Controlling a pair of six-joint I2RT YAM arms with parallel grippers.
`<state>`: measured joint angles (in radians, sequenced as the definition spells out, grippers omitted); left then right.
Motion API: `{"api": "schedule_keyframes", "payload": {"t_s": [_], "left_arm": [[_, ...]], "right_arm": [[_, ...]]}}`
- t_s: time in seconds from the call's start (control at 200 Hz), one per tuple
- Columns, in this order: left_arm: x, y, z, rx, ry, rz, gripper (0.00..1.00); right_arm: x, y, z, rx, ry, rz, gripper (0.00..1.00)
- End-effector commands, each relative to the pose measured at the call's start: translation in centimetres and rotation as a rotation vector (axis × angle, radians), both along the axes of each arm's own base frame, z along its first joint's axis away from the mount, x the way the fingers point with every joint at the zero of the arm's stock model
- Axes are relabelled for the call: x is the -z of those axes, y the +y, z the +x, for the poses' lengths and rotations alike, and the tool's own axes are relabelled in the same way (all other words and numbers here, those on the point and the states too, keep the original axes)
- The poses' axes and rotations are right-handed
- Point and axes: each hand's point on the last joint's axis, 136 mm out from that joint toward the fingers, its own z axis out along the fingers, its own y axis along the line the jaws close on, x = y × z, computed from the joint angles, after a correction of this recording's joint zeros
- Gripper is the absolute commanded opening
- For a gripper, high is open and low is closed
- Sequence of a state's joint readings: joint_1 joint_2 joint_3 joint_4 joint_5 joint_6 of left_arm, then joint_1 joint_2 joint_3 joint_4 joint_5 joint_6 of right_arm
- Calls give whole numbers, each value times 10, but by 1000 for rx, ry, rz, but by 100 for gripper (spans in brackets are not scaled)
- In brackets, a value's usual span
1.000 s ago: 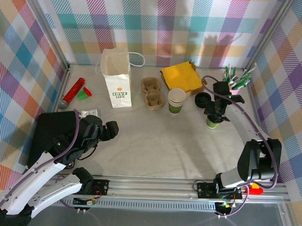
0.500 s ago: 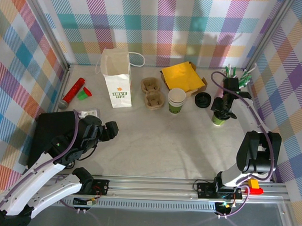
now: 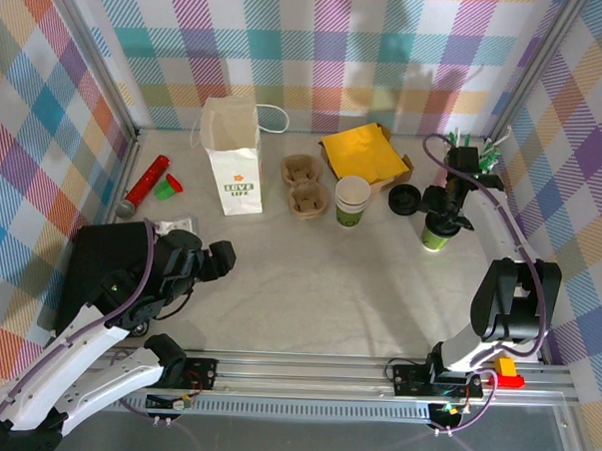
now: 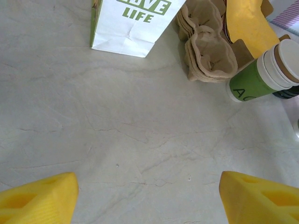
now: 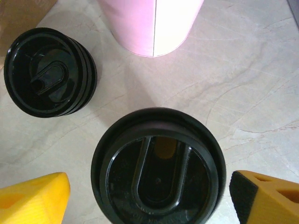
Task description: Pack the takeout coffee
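Item: takeout coffee [image 5: 158,168], lidded, upright on the worktop [image 3: 319,276] at right, well apart from the white bag [image 3: 232,168]. Not yet packed. Right claw [image 5: 149,196] straddles it, spread, apparently clear of the lid. Left claw [image 4: 149,200]: spread, empty.

The middle of the table [image 3: 318,286] is free for passing. Beside the takeout coffee [image 3: 435,235], a black lid [image 3: 404,199] and a pink cup [image 5: 152,23] stand close.
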<state>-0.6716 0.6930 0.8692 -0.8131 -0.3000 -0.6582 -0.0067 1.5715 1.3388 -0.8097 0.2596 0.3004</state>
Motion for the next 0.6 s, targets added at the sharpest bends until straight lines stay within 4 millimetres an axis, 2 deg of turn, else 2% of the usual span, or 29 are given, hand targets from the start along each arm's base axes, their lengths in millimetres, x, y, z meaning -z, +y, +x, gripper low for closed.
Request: {"api": "schedule_keyframes", "payload": {"t_s": [0.0,0.16,0.265,0.36,0.475,0.595], "left_arm": [[-12,-5,2,18,-14,-26,79],[-15,-21,11,58,-2,-38,79],[-14,-39,21,101,22,-47,77],[-12,-58,33,134,47,-58,73],[-5,-82,51,162,77,-66,72],[3,-108,70,180,97,-40,72]], "right_arm": [[-34,1,-9,-11,-50,17,90],[-73,28,-23,-89,-165,150,89],[-97,61,-35,-183,-275,313,89],[-117,99,-52,-313,-375,513,89],[-122,130,-70,-397,-396,709,89],[-111,155,-83,-477,-387,810,89]]}}
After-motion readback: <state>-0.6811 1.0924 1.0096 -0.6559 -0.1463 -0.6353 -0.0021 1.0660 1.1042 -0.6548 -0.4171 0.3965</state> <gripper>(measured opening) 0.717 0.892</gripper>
